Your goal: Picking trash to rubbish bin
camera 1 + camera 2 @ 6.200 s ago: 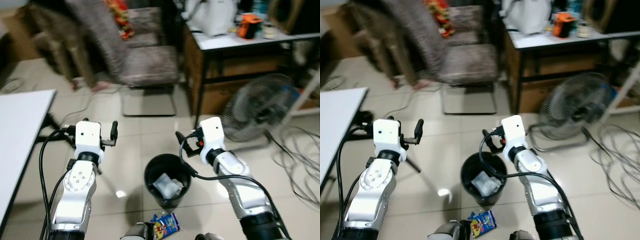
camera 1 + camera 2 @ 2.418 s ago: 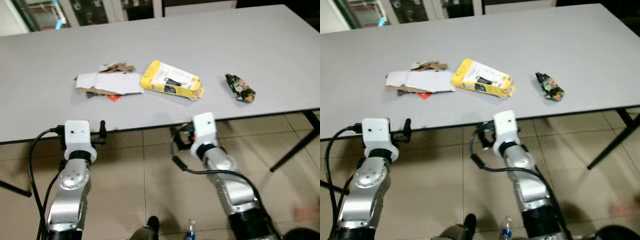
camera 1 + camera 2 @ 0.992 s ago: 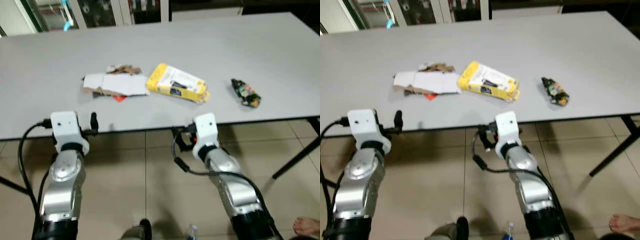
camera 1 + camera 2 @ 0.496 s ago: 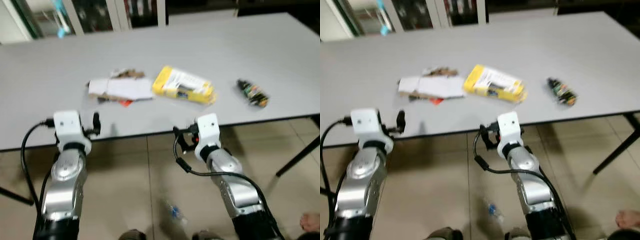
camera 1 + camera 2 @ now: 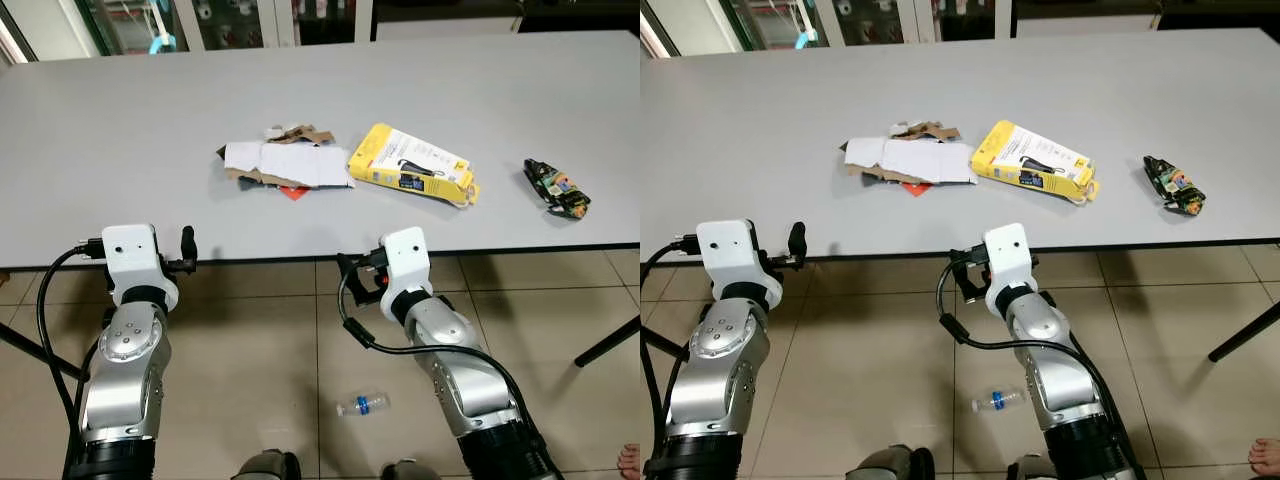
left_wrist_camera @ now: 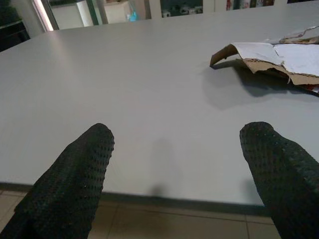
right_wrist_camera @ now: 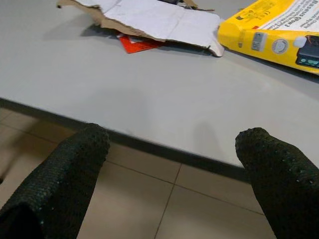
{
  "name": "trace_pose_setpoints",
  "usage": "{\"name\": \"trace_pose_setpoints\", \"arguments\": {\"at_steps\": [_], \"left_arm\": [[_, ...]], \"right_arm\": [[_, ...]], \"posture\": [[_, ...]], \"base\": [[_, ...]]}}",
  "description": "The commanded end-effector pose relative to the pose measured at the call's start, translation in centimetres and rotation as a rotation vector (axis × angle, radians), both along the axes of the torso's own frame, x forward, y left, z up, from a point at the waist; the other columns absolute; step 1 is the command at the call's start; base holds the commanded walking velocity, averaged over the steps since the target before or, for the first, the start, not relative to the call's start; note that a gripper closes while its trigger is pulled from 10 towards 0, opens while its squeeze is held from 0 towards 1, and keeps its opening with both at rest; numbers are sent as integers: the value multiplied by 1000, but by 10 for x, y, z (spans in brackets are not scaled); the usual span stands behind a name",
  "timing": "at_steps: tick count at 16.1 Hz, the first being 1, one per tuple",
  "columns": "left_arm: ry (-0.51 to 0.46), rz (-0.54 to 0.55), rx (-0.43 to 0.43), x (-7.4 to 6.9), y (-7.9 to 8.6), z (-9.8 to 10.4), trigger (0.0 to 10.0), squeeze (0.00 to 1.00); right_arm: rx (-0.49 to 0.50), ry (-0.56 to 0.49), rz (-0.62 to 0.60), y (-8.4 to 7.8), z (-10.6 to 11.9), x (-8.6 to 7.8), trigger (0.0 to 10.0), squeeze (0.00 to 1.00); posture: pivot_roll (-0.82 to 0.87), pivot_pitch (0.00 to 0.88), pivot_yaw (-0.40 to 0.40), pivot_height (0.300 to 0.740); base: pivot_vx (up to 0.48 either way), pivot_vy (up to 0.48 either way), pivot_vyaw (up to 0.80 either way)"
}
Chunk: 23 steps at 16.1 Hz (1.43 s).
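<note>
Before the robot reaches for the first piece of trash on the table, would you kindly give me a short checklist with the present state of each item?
1. Left hand open and holding nothing: ok.
2. Right hand open and holding nothing: ok.
3. Trash lying on the grey table: ok. The torn cardboard, the yellow box and the dark wrapper are all there.
4. Hands over the table: not ok; both sit at the near edge, short of the trash.
5. Rubbish bin located: cannot tell.
6. Floor underfoot free of obstacles: not ok; a small plastic bottle lies on the tiles near the robot's feet.
</note>
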<state>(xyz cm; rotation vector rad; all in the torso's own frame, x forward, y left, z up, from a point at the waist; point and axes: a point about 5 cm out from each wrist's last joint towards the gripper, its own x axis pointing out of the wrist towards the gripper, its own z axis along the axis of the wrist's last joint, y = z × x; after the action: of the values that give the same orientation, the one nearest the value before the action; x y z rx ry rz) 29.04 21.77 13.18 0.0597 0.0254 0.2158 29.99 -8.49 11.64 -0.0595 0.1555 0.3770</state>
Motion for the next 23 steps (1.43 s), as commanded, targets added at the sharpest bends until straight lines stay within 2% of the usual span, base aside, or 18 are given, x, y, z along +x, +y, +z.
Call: {"name": "trace_pose_setpoints", "arguments": {"at_steps": [1,12,16,19,23], "left_arm": [[9,17,3,-2,2,-3,10000,0],[6,12,-2,1,1,-2,10000,0],[-26,-27,-11,15,2,3,10000,0],[-33,-37,-11,23,6,6,10000,0],[-44,-52,-15,29,8,7,10000,0]], "right_arm": [[-1,-5,11,2,2,0,10000,0],[14,-38,24,4,8,1,10000,0],[13,-76,49,7,12,-3,10000,0],[87,-117,107,14,25,-8,10000,0],[135,-138,192,24,35,-15,10000,0]], "posture": [[-76,150,76,740],[-78,144,75,740],[-91,148,75,740],[-98,155,81,740],[-97,169,83,740]], "base": [[0,0,0],[0,0,0],[0,0,0],[0,0,0],[0,0,0]]}}
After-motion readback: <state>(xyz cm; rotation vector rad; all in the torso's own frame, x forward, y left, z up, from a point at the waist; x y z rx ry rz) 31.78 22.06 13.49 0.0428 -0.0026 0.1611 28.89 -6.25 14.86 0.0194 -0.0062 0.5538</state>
